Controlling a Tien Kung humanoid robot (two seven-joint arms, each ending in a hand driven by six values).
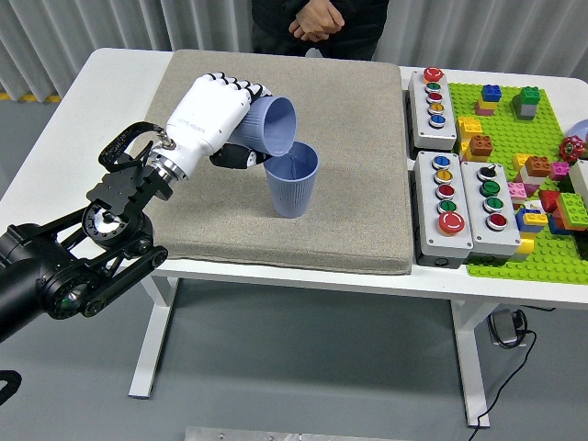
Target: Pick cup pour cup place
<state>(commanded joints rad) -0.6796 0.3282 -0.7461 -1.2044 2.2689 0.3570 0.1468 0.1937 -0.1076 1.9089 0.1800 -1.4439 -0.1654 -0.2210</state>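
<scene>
My left hand (241, 129), white with dark fingertips, is shut on a blue-grey ribbed cup (274, 125). It holds the cup tipped on its side, mouth facing right and down, just above the rim of a second blue-grey cup (293, 181). That second cup stands upright on the beige mat (358, 156). My right hand is out of view.
Three grey button boxes (445, 195) sit right of the mat. A green baseplate (542, 147) with several loose bricks lies at the far right. A person stands at the far side with hands clasped (316, 20).
</scene>
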